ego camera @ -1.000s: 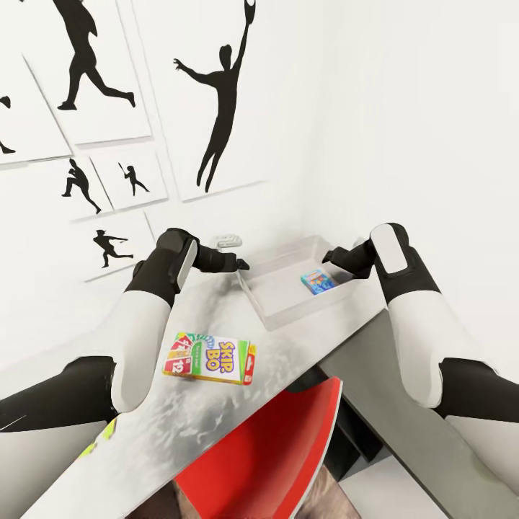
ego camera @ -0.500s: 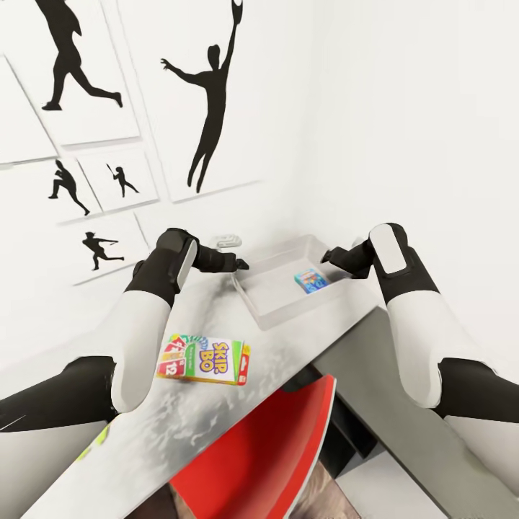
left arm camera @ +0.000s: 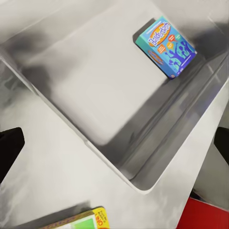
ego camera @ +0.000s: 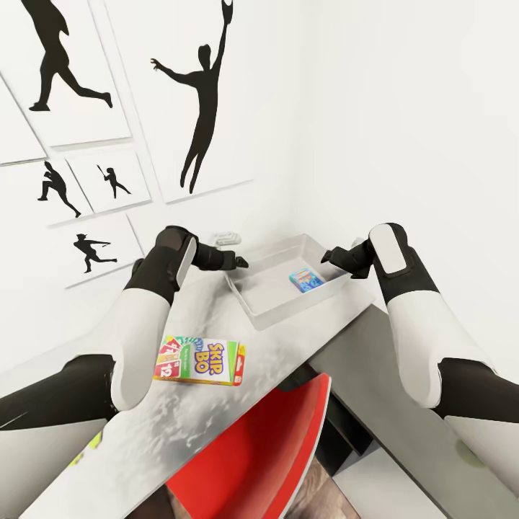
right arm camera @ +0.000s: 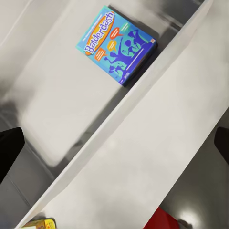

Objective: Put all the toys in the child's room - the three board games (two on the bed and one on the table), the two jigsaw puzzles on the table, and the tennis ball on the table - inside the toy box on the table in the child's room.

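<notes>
While both arms are held raised over the worktop (ego camera: 216, 425), one blue board game lettered "Balderdash" (ego camera: 303, 278) is seen lying flat inside the toy box (ego camera: 254, 303), close to one of its long walls. The Skip-Bo box (ego camera: 200, 360) lies flat on the worktop, apart from the toy box and nearer the robot, just beside the left forearm. The left hand (ego camera: 234, 260) is seen above the near corner of the toy box, and the right hand (ego camera: 333, 256) above its far side; nothing is gripped by either, and dark fingertips at opposite edges of each wrist view suggest that both are spread.

It is judged that the Skip-Bo box is the nearest thing left to collect. Being thin and flat against the worktop, it could be pushed along rather than lifted if the fingers are brought down without catching an edge. A red chair (ego camera: 267, 461) stands tucked against the worktop edge below it, so a box nudged outward could be lost over the edge. The toy box's low wall could also be clipped by the left hand.
</notes>
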Motion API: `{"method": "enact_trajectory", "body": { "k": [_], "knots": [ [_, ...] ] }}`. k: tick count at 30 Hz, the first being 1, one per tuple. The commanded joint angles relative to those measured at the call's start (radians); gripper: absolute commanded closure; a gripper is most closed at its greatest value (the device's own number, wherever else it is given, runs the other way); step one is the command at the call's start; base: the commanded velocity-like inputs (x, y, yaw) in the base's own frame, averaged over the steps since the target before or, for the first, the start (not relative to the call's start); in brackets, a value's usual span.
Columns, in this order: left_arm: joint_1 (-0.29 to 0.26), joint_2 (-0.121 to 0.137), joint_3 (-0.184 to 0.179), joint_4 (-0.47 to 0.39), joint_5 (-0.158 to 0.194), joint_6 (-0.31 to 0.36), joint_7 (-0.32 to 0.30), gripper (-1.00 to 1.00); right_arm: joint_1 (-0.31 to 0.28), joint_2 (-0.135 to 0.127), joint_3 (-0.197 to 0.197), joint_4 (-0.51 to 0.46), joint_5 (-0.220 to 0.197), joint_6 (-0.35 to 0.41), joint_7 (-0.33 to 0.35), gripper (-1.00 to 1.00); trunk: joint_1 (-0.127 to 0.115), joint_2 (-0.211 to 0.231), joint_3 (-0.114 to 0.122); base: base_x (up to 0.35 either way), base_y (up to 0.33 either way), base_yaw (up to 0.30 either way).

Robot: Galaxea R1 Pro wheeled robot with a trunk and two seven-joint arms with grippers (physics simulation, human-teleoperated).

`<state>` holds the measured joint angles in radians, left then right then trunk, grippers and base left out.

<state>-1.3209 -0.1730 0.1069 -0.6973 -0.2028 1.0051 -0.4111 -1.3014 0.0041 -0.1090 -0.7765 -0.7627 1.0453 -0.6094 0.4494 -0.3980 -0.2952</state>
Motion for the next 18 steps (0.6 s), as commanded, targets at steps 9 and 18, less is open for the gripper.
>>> {"method": "enact_trajectory", "body": {
  "k": [9,18],
  "knots": [
    [-0.012,-0.001,0.003,-0.001,-0.013,0.003,-0.007,-1.0,-0.001,0.002,-0.002,-0.001,-0.012,0.002,-0.01,-1.0,0.001,-0.002,-0.002,0.0,0.0,-0.003],
    [-0.014,-0.001,0.003,0.002,-0.022,0.001,-0.001,-1.0,-0.001,0.005,-0.002,0.0,-0.015,0.002,-0.01,-1.0,0.001,-0.002,-0.002,0.0,0.0,0.0]
  ]
}}
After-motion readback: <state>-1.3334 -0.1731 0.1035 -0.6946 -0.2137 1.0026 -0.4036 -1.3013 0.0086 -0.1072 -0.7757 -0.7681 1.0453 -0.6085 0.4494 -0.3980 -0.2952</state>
